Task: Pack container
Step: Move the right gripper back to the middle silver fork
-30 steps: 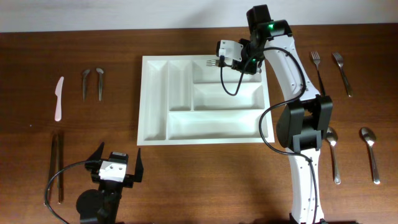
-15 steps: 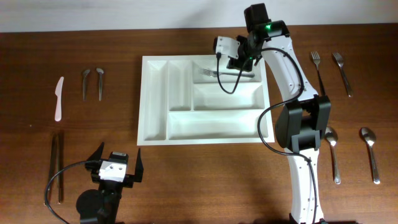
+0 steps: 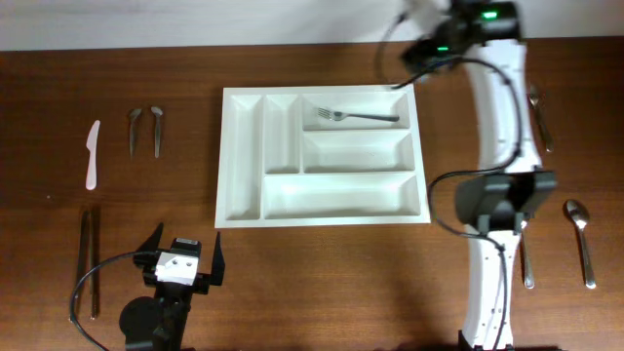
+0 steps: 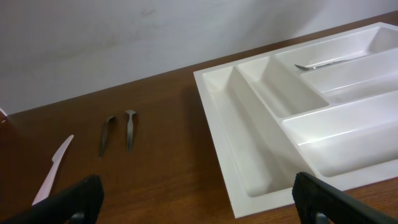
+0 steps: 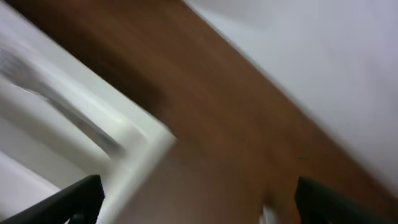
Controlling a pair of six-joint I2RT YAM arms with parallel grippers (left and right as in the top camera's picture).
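Container: a white plastic cutlery tray with five compartments. It lies flat on the wooden table, about midway between the table's left and right ends and nearer the far edge than the near one.
Long axis: it runs left to right in the overhead view, with the long sides parallel to the table's far edge.
Compartments: two narrow ones sit at the left end and run across the tray's short way. Three long ones lie along the long axis, stacked from far to near, and the nearest is the widest.
Fork: it rests in the farthest long compartment, close to parallel with the tray's long axis. The tines point left and the handle points right.
Left gripper: it sits by the near edge, just off the tray's near left corner. Its fingers are spread wide with nothing between them, and its camera looks across that corner.
Right gripper: the view is blurred, but the fingertips stand far apart with nothing between them. It is just off the tray's far right corner and not touching the tray.
Left of the tray: a white plastic knife, two short metal pieces side by side, and dark sticks.
Right of the tray: a second fork and a spoon, beyond the right arm.
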